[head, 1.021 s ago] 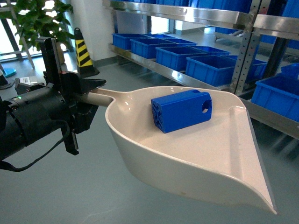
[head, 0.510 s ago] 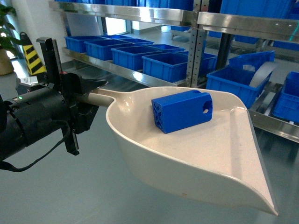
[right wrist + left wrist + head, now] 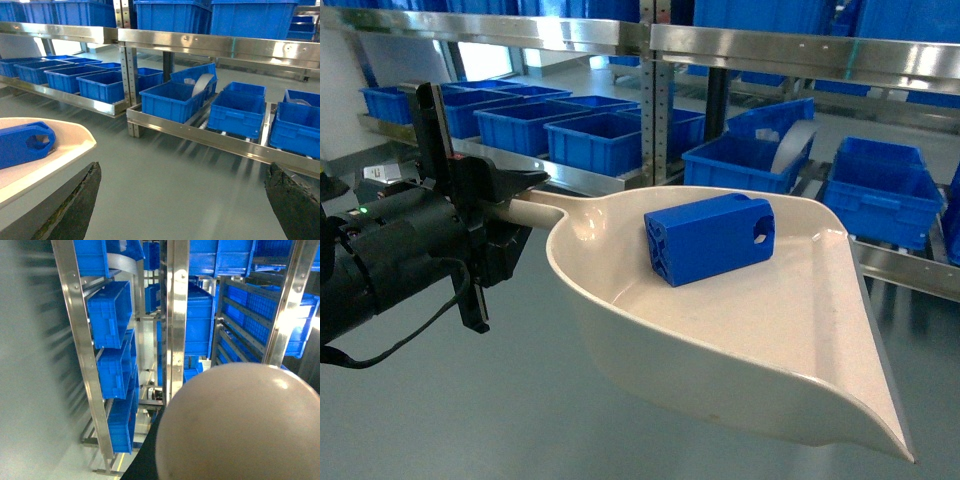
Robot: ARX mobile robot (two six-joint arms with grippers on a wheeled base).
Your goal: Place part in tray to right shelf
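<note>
Standing behind everything is the big steel rack, and its low level, the right shelf, has a flat shiny front rail with blue crates sitting in a row on it. More blue crates fill the levels above. The grey floor lies in front of the shelf.

In front of the shelf, and well apart from it, is the tray. It is a big cream scoop (shaped like a dustpan) with a curved rim, held up in the air over the floor. Its long handle points left, away from the shelf.

The left gripper is black and is clamped tight on the tray's handle. In the left wrist view you see the round cream back of the tray close up, and the rack with blue crates.

The part is a small bright blue block with round holes. It lies on its side inside the tray, near the back rim, on the side closest to the shelf.

The right gripper shows only in the right wrist view. Its two dark fingers are far apart, with nothing between them but floor, below the shelf's front rail.
</note>
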